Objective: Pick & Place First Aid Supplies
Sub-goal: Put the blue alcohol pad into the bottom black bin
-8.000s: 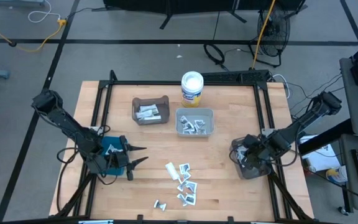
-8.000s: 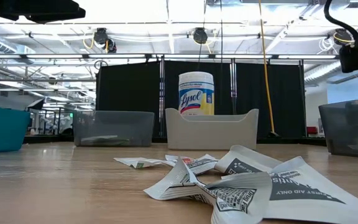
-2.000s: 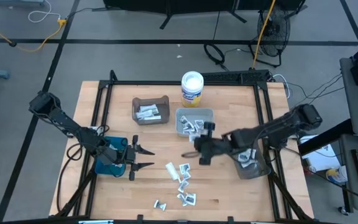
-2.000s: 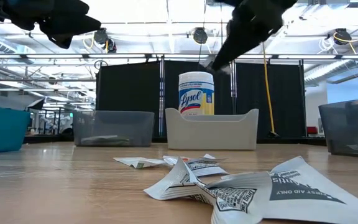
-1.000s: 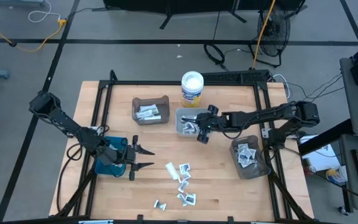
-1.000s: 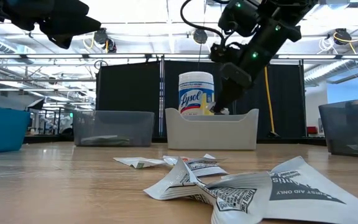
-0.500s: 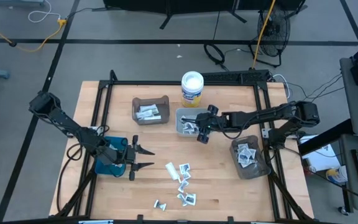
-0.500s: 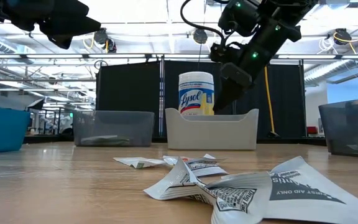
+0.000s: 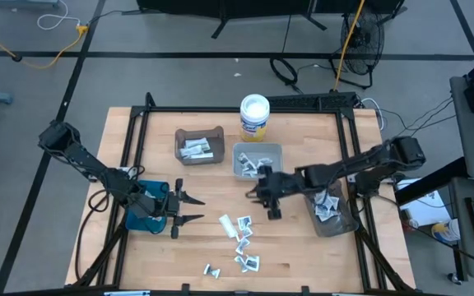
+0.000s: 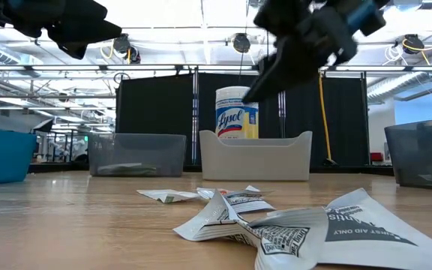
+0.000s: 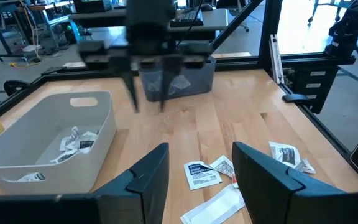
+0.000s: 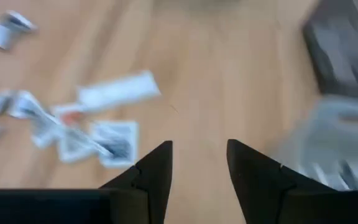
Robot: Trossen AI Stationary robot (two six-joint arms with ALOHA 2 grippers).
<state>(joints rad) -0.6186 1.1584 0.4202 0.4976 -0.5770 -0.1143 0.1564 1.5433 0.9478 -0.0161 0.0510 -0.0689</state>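
Observation:
The first aid supplies are small white printed packets. A loose heap (image 9: pixel 241 238) lies on the wooden table near its front edge, also in the low view (image 10: pixel 276 221). More packets lie in the white bin (image 9: pixel 280 153), the brown bin (image 9: pixel 181 140) and the dark bin (image 9: pixel 340 224). My right gripper (image 9: pixel 263 200) hovers open above bare table between the white bin and the heap, nothing between its fingers (image 12: pixel 199 149). My left gripper (image 9: pixel 191 208) waits open at the left, by the teal bin (image 9: pixel 141 205), pointing at the heap (image 11: pixel 201 152).
A white round tub (image 9: pixel 254 115) with a blue-yellow label stands behind the white bin. A black frame (image 9: pixel 352 156) runs along the table's sides. Bare wood lies between the bins and the heap.
My right gripper has swung from above the white bin toward the table's near edge and the heap, turning as it went, and has opened. The small packet at its fingertips over the white bin a second ago no longer shows there.

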